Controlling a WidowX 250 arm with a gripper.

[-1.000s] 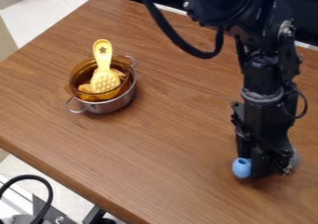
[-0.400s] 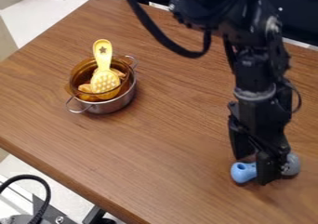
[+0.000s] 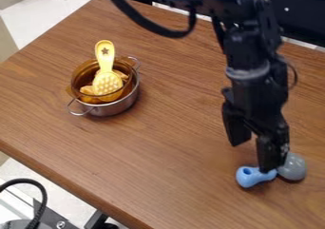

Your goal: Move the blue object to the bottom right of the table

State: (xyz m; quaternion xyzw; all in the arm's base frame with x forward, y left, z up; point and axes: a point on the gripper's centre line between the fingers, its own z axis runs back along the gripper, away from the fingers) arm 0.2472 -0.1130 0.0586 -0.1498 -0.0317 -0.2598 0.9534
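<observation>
One wide-open, empty end effector (image 3: 254, 155) overhangs the blue-and-grey toy (image 3: 247, 177), likely set near right on the bench (image 3: 166, 145) as asked.

- Matte black down to the hand (image 3: 255, 149).
- Carries a thick, smooth black cable (image 3: 147, 26), bowed in a wide curve.
- Bears a dull grey ring (image 3: 247, 74) like a collar.
- Has a thinner dark side cable (image 3: 294, 76), looped.
- Ends in two blocky black fingers (image 3: 236, 130).

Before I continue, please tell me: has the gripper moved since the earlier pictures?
Yes. Against the metal pot, which has stayed put, the gripper has shifted left in the view, nearer to the pot.
</observation>
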